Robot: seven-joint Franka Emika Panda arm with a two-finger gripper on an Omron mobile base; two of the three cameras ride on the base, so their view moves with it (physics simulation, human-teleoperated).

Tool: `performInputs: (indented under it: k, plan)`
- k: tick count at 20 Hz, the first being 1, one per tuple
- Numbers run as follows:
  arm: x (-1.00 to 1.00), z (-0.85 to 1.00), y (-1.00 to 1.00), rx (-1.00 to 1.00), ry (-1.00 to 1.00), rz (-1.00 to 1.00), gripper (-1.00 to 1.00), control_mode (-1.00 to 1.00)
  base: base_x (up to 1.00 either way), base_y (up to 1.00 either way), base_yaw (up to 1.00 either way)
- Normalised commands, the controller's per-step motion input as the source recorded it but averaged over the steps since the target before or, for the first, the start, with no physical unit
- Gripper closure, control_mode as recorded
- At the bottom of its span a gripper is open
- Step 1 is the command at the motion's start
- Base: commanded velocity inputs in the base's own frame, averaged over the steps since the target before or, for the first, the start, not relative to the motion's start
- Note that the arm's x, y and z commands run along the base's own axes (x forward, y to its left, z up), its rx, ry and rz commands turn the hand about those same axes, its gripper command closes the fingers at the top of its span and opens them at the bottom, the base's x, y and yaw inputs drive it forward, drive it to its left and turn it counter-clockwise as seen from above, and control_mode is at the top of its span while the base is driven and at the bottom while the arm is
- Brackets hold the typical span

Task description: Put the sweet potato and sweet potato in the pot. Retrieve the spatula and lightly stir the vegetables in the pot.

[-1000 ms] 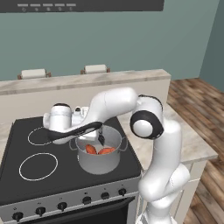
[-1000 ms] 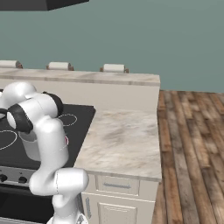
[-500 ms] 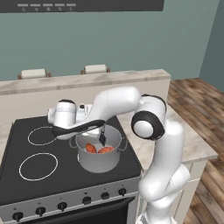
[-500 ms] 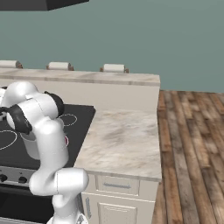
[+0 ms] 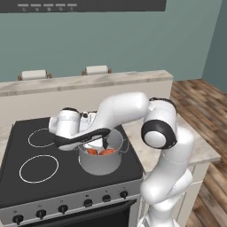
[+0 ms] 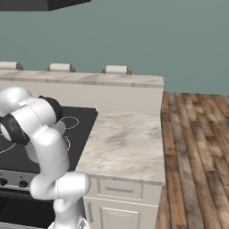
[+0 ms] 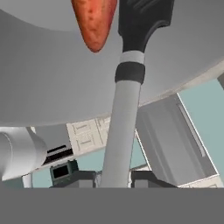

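The grey pot (image 5: 101,163) stands on the black stove (image 5: 26,186), toward its right side. Two orange-red sweet potatoes (image 5: 92,152) (image 5: 107,152) lie inside it. My gripper (image 5: 67,140) is over the pot, shut on the long handle of the spatula (image 5: 84,136). The spatula's black head dips over the rim into the pot beside the tubers. In the hand view the spatula handle (image 7: 123,127) runs up from my gripper (image 7: 114,178) to the black head, with one sweet potato (image 7: 94,22) just left of it against the pot wall (image 7: 43,78).
White burner rings (image 5: 39,168) mark the stove's left half, with knobs (image 5: 63,208) along the front. A marble counter (image 6: 120,143) lies right of the stove. A raised back ledge (image 5: 88,80) carries small white items. Wooden floor (image 6: 197,147) lies beyond.
My hand has drifted slightly right and toward the front, carrying the spatula head a little way inside the pot. The sweet potatoes remain in the pot.
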Motion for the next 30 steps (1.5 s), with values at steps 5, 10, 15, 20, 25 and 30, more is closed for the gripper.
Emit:
performInputs:
  k: [5,10,15,20,25,30]
  plan:
    - [-0.12,-0.03,-0.22,0.12,0.01,0.00,1.00,-1.00,0.00,0.00,0.00]
    - [0.00,-0.23,-0.01,0.08,0.10,0.00,1.00,-1.00,0.00,0.00,0.00]
    - [0.06,-0.14,0.00,0.03,0.18,0.00,1.00,-1.00,0.00,0.00,0.00]
    - [-0.02,0.52,-0.11,0.05,0.18,0.00,1.00,-1.00,0.00,0.00,0.00]
    - [-0.08,0.30,-0.01,0.01,0.24,0.01,1.00,-1.00,0.00,0.00,0.00]
    - [0.01,-0.13,0.00,0.00,0.15,0.00,1.00,-1.00,0.00,0.00,0.00]
